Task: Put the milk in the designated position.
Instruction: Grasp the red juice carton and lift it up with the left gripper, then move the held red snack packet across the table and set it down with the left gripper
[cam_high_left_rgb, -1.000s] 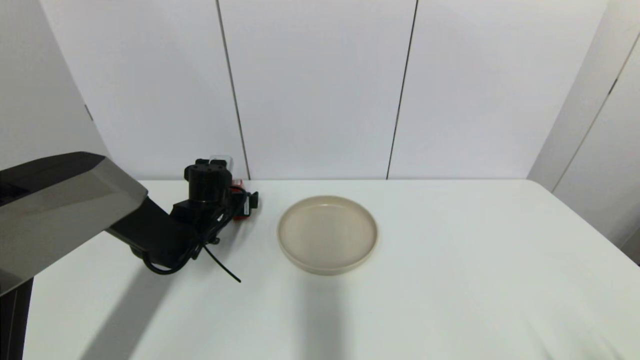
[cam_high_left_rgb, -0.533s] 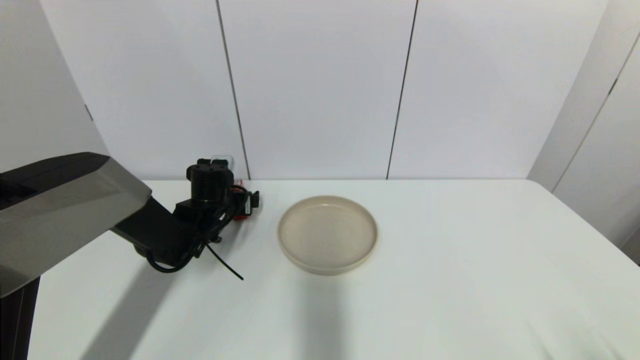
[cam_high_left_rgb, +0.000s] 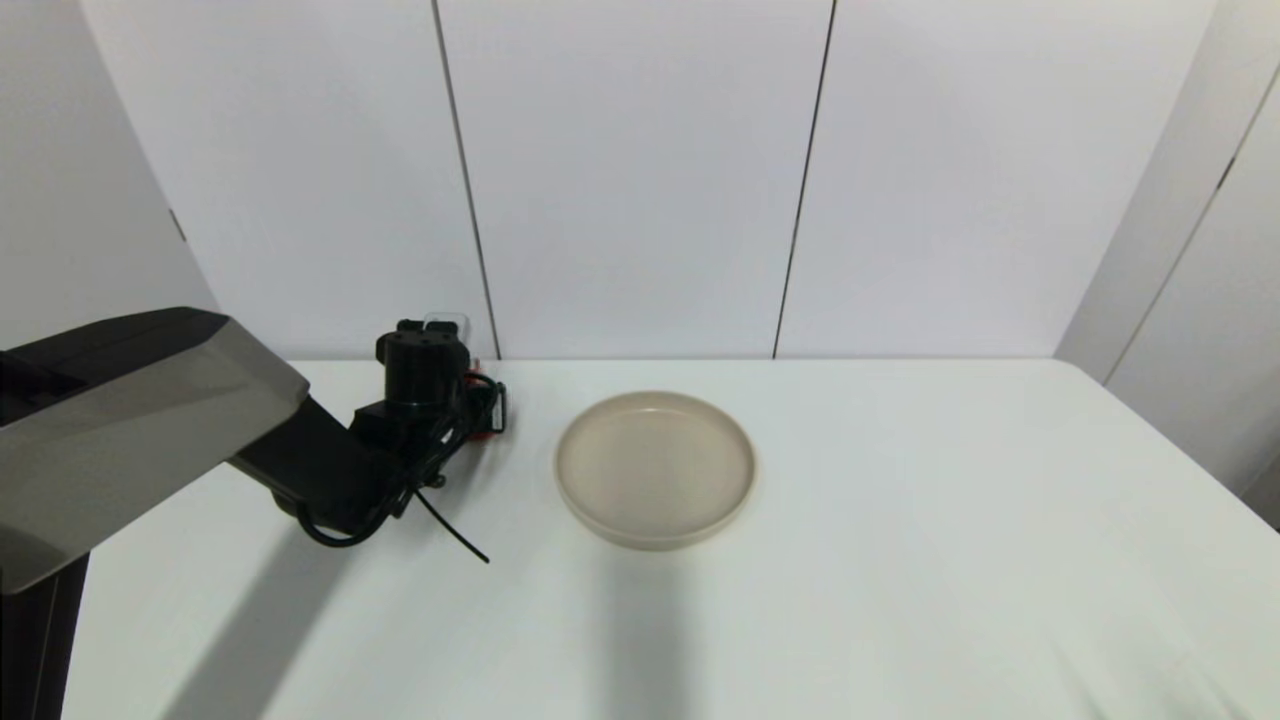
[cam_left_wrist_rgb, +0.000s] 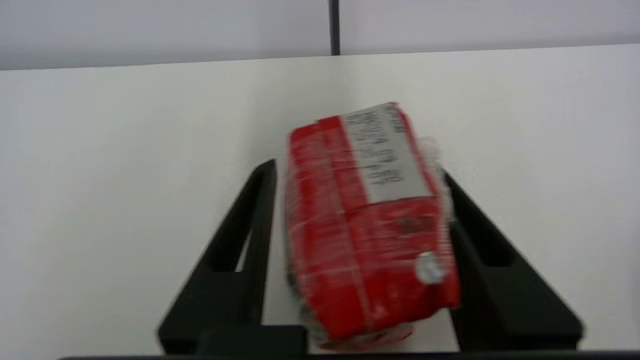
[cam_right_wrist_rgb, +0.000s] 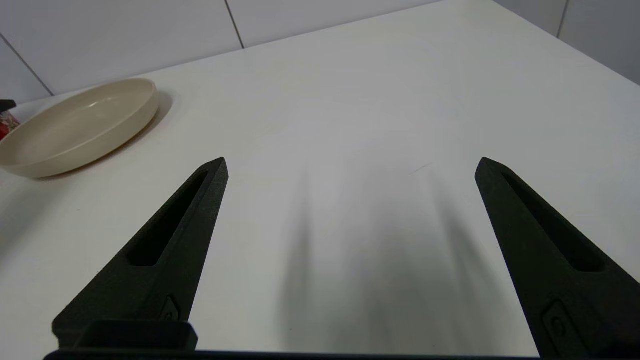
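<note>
While the left gripper (cam_left_wrist_rgb: 357, 172) sits low near the back-left part of the table (cam_high_left_rgb: 900, 560), its two black fingers (cam_left_wrist_rgb: 250, 220) bracket the milk (cam_left_wrist_rgb: 367, 220), one on each side. One finger looks pressed up against the carton's side, the other has a thin sliver of white table showing between it and the box, so honestly I can't tell if it's properly clamped or just closing in. The carton is red, wrapped in something shiny, and has a white printed label on the face turned toward the wrist camera; it sits a bit crooked between the fingers. From the head camera only a small bit of red peeks out past the black wrist, near the back edge of the table by the wall. Just to the right of that, with some bare table between, sits the beige plate (cam_high_left_rgb: 655, 468), nothing on it. Way over on the other side, the right gripper (cam_right_wrist_rgb: 350, 162) hangs above bare table with its fingers spread wide apart, gripping nothing, and the plate shows off at the far side of its own camera view.
</note>
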